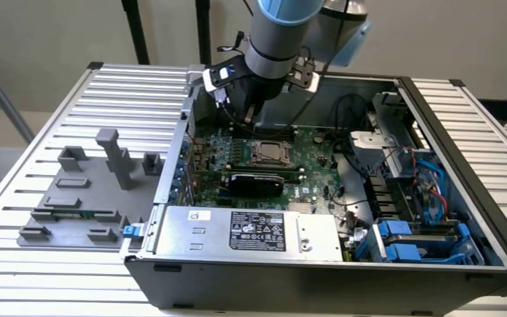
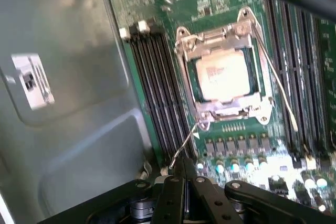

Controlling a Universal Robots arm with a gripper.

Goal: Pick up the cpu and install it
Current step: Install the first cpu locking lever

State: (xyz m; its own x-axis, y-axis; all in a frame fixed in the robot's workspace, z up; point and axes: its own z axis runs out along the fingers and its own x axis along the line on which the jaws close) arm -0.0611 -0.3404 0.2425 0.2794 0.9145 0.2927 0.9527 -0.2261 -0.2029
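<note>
The cpu [image 1: 269, 150] lies flat in its socket on the green motherboard [image 1: 311, 158], its silvery top framed by the metal socket bracket [image 2: 247, 27]. In the wrist view the cpu [image 2: 224, 74] sits just beyond my fingertips. My gripper [image 1: 248, 120] hangs above the board's far edge, a little toward the exterior view's left of the socket. The gripper [image 2: 184, 165] is shut, with nothing seen held between its fingers. A thin wire socket lever [image 2: 185, 142] runs from the socket corner down to the fingertips; whether it touches them I cannot tell.
The open computer case [image 1: 465, 165] walls in the board. A long black expansion card [image 1: 253, 179] lies just in front of the socket, beside memory slots [image 2: 157, 93]. The power supply [image 1: 245, 231], cables [image 1: 350, 112] and blue drive bays [image 1: 412, 241] crowd the case. Grey fixture blocks [image 1: 113, 158] stand outside.
</note>
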